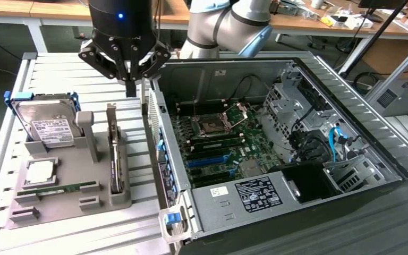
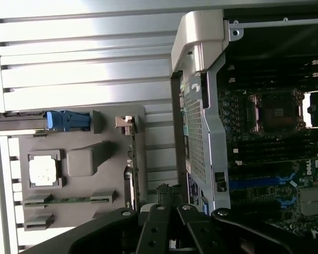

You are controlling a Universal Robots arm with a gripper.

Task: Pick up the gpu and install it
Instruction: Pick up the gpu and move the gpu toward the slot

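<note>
Progress is nil, by my judgement: the gpu [image 1: 114,154] stands on edge in the grey holder [image 1: 94,170], just beside the open computer case [image 1: 211,207]. The gripper [image 1: 130,87] hangs high above the gap between the holder and the case, fingers pressed together on nothing. Grasping and installing are both left.

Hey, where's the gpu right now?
On the exterior view's left, the gpu stands on edge in the gray holder, between the hard drive and the open computer case.

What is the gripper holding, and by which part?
Nothing. The gripper hangs empty; the gpu stands on edge in the tray.
</note>
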